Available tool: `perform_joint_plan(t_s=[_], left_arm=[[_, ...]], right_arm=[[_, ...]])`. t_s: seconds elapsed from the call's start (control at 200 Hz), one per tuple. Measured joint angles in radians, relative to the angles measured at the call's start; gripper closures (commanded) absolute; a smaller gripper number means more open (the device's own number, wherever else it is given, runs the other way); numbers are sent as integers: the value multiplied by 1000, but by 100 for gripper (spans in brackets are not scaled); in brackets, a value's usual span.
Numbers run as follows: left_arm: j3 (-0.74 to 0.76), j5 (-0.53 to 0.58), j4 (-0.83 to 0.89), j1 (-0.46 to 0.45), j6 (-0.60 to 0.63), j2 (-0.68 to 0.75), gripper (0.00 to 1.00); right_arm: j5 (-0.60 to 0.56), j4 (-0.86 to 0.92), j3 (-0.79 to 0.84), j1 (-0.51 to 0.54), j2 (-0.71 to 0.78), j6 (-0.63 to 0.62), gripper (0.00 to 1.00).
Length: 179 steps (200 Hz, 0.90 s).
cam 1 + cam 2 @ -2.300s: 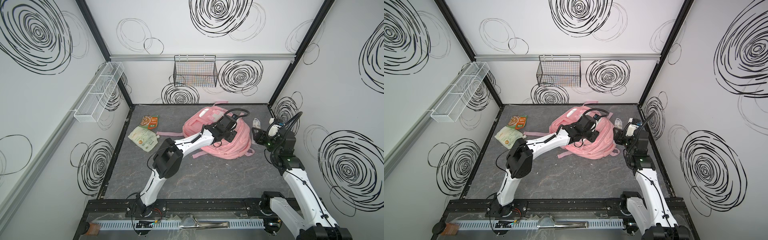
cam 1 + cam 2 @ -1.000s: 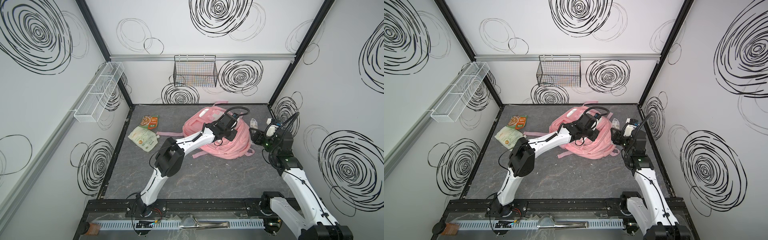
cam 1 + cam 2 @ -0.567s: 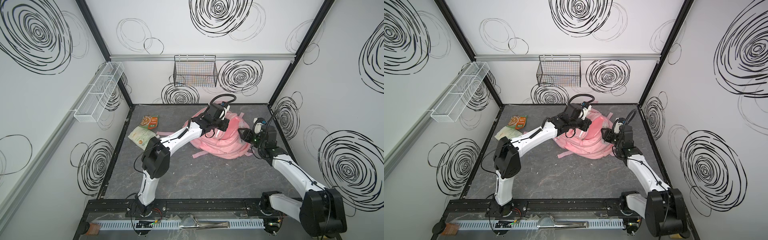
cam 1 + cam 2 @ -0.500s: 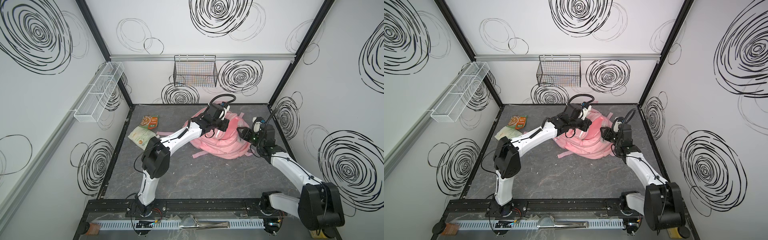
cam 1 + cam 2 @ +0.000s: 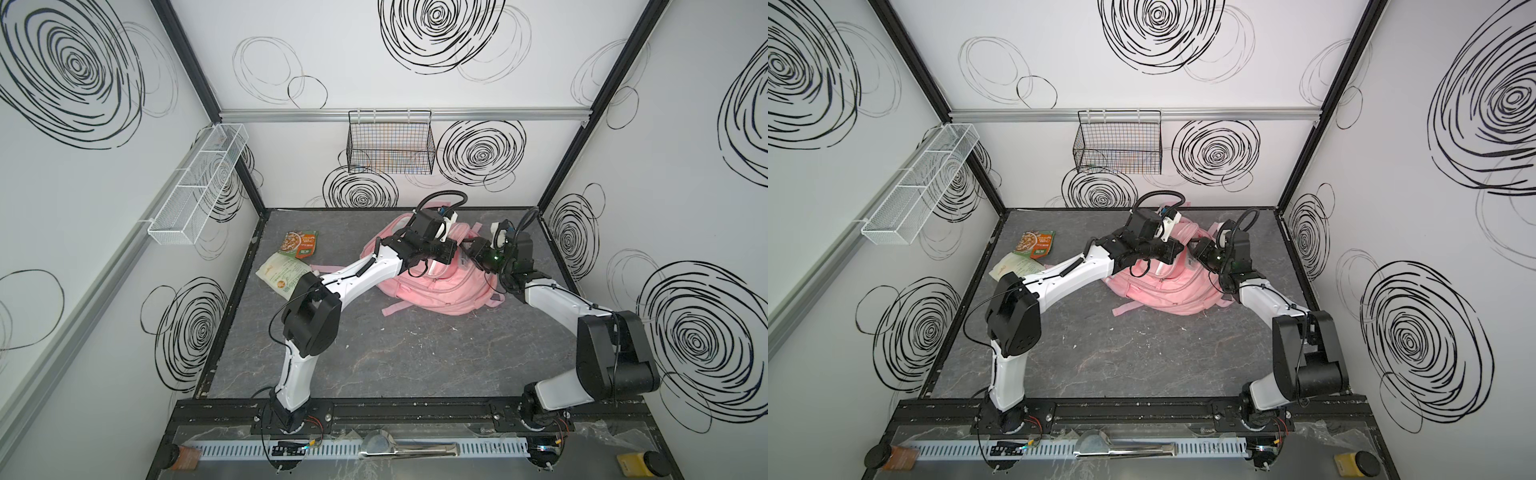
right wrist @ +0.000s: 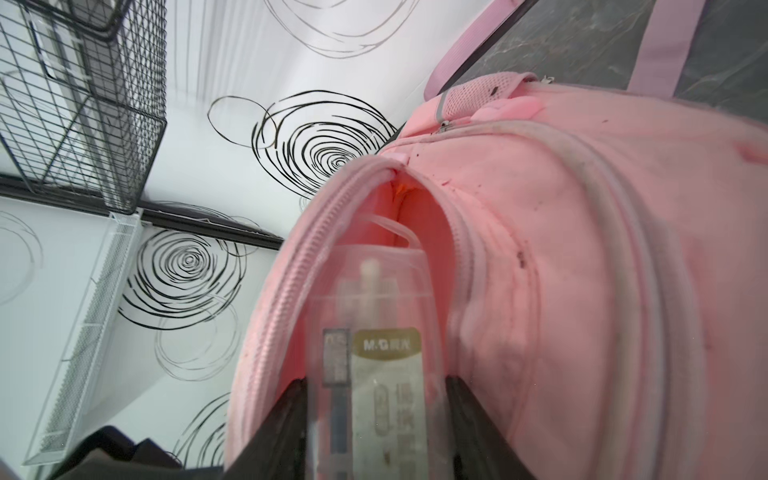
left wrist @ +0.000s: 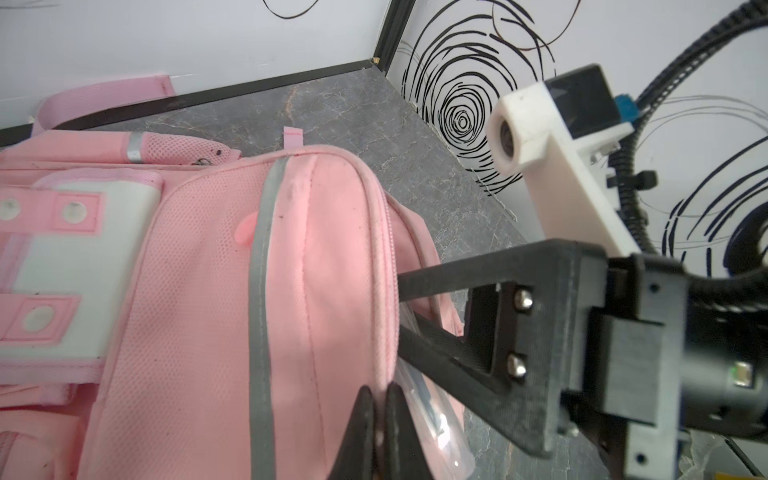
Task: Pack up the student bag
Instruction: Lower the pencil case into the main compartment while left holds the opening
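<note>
currently the student bag (image 5: 440, 286), a big pink fabric backpack, lies just right of the middle of the grey worktop (image 5: 374, 353), close to the back wall and between the two arms. the left gripper (image 7: 379, 399) is pinched fully together on the bag's zip rim (image 7: 385, 270), holding up one lip of the main opening. the right gripper (image 6: 376, 380) stands about half open, clamped across a clear pen case (image 6: 374, 316) whose front end sits inside that opening. expect the bag to be soft, floppy and fairly light. it will likely sag and fold wherever you do not support it. the stitched zip rim or a strap (image 5: 397, 307) is probably the firmest place to take hold, while plain cloth would likely bunch and slip. its pocketed front faces up. its long axis seems to run from the back wall toward the front of the worktop, slightly slanted, with the top end toward the back wall. the open mouth faces the right arm.
</note>
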<state>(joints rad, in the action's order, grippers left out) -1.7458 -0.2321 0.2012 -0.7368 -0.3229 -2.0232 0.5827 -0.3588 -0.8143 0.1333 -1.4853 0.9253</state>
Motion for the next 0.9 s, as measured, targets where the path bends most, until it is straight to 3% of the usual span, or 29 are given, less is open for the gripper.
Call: perform_joint_plan(t_s=[0.475, 0.655, 0.896], left_arm=[[3, -21, -27, 7, -18, 4, 100], [3, -19, -32, 11, -21, 8, 100], [3, -32, -28, 23, -15, 16, 100]], right_arm=[[62, -159, 66, 0, 5, 216, 71], [70, -194, 65, 2, -11, 250, 59], [101, -141, 5, 4, -45, 219, 34]])
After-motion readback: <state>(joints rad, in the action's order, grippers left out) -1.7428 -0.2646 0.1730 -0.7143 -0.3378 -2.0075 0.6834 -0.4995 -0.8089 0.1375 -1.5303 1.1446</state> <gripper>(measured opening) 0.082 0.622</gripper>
